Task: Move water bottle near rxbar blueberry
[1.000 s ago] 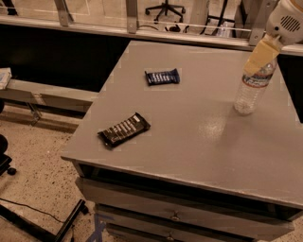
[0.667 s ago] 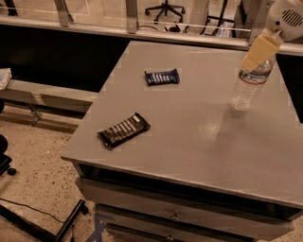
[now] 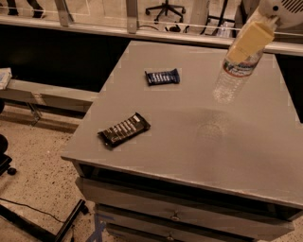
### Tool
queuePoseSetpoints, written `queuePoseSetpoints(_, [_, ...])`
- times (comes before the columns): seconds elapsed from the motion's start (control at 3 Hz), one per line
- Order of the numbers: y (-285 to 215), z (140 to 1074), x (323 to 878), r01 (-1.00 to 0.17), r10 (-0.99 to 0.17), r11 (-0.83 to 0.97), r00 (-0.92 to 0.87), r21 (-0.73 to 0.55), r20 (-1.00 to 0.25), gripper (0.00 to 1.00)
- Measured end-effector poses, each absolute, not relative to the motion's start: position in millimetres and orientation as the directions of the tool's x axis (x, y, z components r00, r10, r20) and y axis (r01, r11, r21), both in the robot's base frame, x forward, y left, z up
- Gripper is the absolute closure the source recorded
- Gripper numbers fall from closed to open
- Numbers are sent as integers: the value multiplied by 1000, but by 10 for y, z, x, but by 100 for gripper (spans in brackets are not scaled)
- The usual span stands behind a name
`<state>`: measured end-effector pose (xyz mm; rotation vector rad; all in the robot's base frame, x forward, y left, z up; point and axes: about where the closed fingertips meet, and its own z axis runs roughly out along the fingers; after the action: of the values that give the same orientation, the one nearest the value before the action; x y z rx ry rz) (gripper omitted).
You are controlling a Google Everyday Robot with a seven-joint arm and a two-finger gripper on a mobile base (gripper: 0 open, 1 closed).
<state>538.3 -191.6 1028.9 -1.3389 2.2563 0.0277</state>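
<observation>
The water bottle (image 3: 232, 75) is clear ribbed plastic with a white-blue-red label band. It hangs tilted above the right part of the grey table (image 3: 189, 137), its base off the surface. My gripper (image 3: 250, 41), with tan fingers (image 3: 252, 38), is at the top right and is shut on the bottle's upper part, hiding the cap. The rxbar blueberry (image 3: 162, 76), a small dark blue bar with white lettering, lies flat on the table to the left of the bottle, well apart from it.
A longer black-wrapped bar (image 3: 124, 130) lies near the table's front left edge. Drawers (image 3: 175, 215) sit under the tabletop. A rail (image 3: 142, 33) runs behind the table. A bench (image 3: 42, 92) stands at the left, and an office chair base (image 3: 165, 9) beyond the rail.
The bottle has left the tabletop: it stood on the right side, then rose with my gripper and now hangs tilted above the surface. The bars have not moved.
</observation>
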Motion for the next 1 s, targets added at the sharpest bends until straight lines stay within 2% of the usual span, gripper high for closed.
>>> queuePoseSetpoints(1.0, [-883, 10516, 5177, -920, -875, 284, -134, -269, -465, 100])
